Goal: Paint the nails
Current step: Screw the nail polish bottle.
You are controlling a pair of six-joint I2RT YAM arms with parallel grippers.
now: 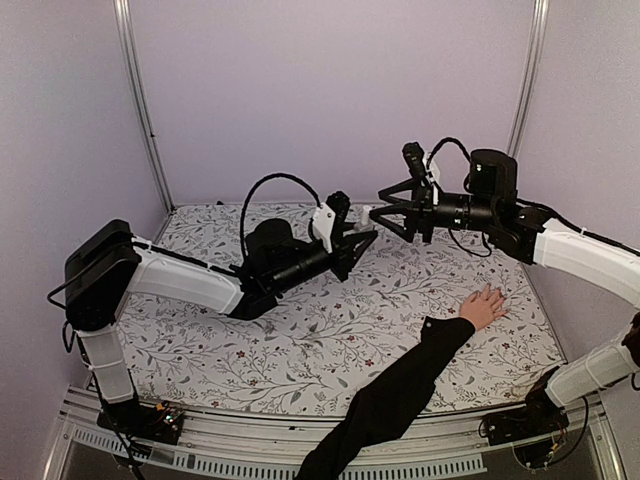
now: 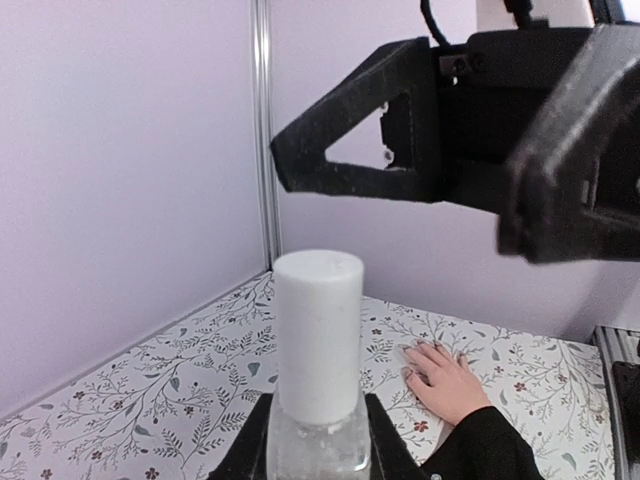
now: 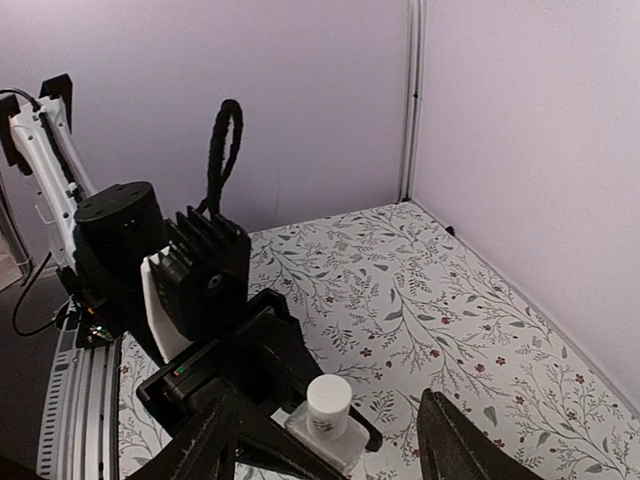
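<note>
My left gripper (image 2: pixel 318 458) is shut on the clear glass body of a small nail polish bottle (image 2: pixel 318 340), which stands upright with a white cap. My right gripper (image 3: pixel 335 452) is open, one finger on each side of that cap (image 3: pixel 328 404) without touching it. From above, the two grippers meet over the middle of the table, left gripper (image 1: pixel 365 238) below right gripper (image 1: pixel 382 205). A light-skinned hand (image 1: pixel 484 306) in a black sleeve (image 1: pixel 400 390) lies flat at the right, fingers spread. Its nails (image 2: pixel 405 347) are tiny and far from both grippers.
The table (image 1: pixel 300 340) has a floral cloth. Lilac walls with metal corner posts (image 1: pixel 140 100) close it in on three sides. The sleeved arm crosses the near right part of the table from the front edge.
</note>
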